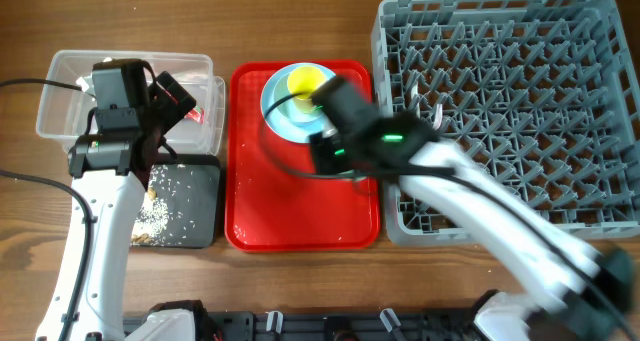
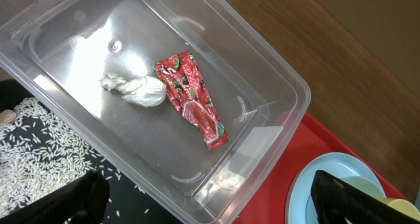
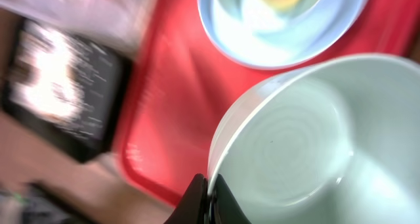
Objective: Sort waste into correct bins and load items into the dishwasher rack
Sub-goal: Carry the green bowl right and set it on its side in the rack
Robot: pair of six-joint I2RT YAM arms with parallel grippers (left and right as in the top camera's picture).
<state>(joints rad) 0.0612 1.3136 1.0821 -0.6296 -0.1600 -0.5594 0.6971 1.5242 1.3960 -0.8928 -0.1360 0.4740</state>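
My left gripper [image 2: 210, 204] is open and empty above the near edge of the clear tub [image 2: 282, 79], which holds the red-and-white wrapper [image 2: 193, 96] and the white tissue [image 2: 134, 89]. The black tray [image 1: 195, 206] holds the crumbly scraps [image 1: 155, 216]. My right gripper [image 3: 210, 192] is shut on the rim of the pale green bowl [image 3: 308, 145] and holds it over the red serving tray [image 1: 300, 211]. A light blue plate [image 1: 280, 116] with the yellow cup [image 1: 303, 81] sits at the tray's far end. The grey dishwasher rack [image 1: 520, 31] stands at the right.
Two small white pieces [image 1: 415, 89] that look like cutlery stand in the rack's left part. The right wrist view is motion-blurred. Cables [image 1: 30, 176] trail across the table at the far left.
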